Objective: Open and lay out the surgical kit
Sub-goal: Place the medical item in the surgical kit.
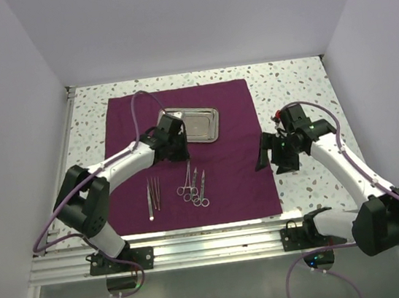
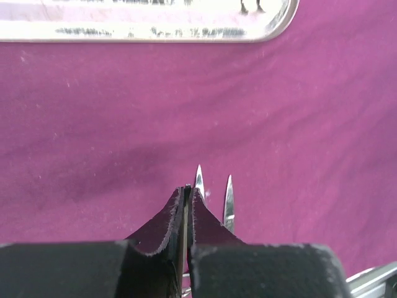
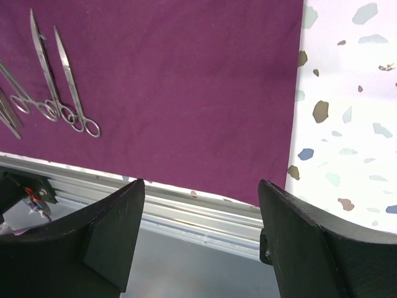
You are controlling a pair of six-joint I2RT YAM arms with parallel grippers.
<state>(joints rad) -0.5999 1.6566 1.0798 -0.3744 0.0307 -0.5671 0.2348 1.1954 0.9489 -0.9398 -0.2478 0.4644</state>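
Clearly I saw the cloth (image 1: pixel 240 180) spread flat, the tray (image 1: pixel 191 124) at its far part and the instruments (image 1: pixel 188 187) in a row nearer, my left gripper (image 2: pixel 187 194) pressed together, my right gripper (image 3: pixel 201 186) spread wide.

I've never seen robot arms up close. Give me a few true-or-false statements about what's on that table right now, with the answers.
1. The purple cloth lies spread out flat. True.
2. The steel tray sits off the cloth. False: it rests on the cloth, towards its far edge.
3. The right gripper is open. True.
4. The left gripper is wide open. False: it is shut.
5. The instruments are piled inside the tray. False: they lie side by side on the cloth, outside the tray.
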